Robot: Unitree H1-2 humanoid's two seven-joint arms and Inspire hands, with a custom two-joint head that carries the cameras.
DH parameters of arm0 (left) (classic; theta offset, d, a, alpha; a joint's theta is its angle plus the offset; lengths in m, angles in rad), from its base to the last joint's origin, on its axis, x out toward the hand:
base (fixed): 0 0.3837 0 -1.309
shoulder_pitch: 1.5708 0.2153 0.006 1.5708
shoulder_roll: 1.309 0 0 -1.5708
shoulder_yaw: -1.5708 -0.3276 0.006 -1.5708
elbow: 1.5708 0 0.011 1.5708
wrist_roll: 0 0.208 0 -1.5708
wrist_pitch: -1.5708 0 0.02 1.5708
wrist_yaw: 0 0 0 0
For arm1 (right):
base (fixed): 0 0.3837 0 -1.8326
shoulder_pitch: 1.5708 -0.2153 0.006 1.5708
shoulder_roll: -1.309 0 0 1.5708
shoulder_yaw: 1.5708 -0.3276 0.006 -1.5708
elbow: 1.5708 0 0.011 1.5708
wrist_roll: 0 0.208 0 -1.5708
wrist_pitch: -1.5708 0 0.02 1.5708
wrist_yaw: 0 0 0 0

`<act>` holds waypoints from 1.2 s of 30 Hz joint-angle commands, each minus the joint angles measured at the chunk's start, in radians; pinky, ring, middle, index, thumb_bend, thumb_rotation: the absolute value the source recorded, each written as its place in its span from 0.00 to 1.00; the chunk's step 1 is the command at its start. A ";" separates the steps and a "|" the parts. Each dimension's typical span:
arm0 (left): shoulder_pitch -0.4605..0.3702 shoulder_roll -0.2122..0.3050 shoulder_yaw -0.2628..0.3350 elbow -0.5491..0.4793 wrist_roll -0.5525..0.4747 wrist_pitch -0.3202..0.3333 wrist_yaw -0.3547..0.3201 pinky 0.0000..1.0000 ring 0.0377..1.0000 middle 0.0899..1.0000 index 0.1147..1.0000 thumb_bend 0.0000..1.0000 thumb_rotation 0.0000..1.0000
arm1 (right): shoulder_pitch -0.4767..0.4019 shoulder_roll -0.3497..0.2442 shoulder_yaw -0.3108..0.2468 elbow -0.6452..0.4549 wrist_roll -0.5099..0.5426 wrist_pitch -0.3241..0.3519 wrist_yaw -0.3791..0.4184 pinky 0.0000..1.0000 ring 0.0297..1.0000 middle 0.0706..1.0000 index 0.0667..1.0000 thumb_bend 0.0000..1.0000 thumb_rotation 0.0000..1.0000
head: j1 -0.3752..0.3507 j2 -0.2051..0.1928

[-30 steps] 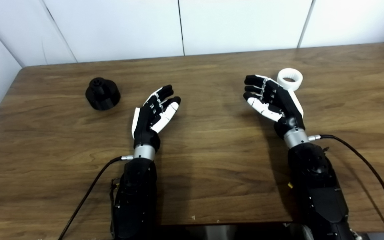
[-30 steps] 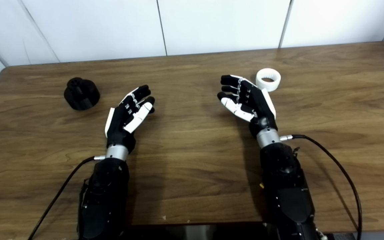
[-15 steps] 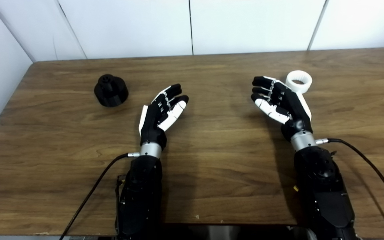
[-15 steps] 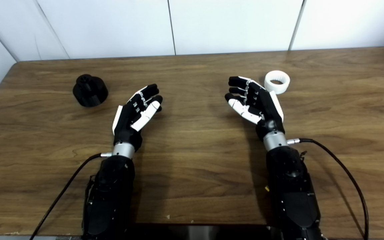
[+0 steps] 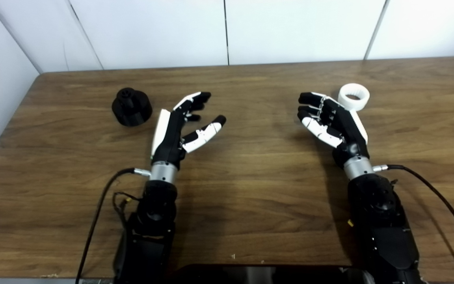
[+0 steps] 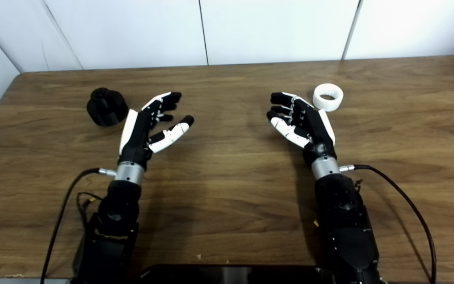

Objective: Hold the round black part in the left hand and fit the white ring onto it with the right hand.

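The round black part point(image 5: 131, 107) stands on the wooden table point(image 5: 250, 189) toward ten o'clock from the middle of the scene, resting free with nothing touching it. The left hand point(image 5: 179, 124) hovers just beside it, at about four o'clock from the part; its fingers are spread apart and the thumb juts out toward two o'clock, so the hand is open and holds nothing. The white ring point(image 5: 354, 96) lies on the table toward two o'clock from the scene's middle. The right hand point(image 5: 331, 122) sits at about eight o'clock from the ring, close to it, with fingers loosely curled but apart, empty as well. A black cable point(image 5: 443, 209) trails from the right wrist.
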 commanded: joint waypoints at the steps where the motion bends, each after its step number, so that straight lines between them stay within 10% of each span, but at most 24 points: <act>1: -0.040 0.037 -0.017 -0.045 0.083 -0.015 0.004 0.75 0.84 0.84 0.77 0.75 0.39 | -0.036 0.004 -0.006 -0.028 0.016 -0.041 0.003 0.68 0.74 0.73 0.69 0.49 0.19 | 0.000 0.003; 13: -0.049 0.159 -0.036 -0.067 0.323 0.022 -0.033 0.99 0.97 0.93 0.87 0.83 0.50 | -0.047 -0.004 -0.015 -0.024 0.031 -0.028 0.008 0.69 0.75 0.74 0.69 0.50 0.21 | 0.000 0.003; 36: -0.091 0.268 0.047 0.026 0.503 0.119 -0.053 1.00 1.00 1.00 0.99 1.00 0.59 | -0.049 -0.019 -0.015 -0.032 0.016 -0.010 0.002 0.70 0.75 0.75 0.70 0.52 0.25 | 0.007 0.004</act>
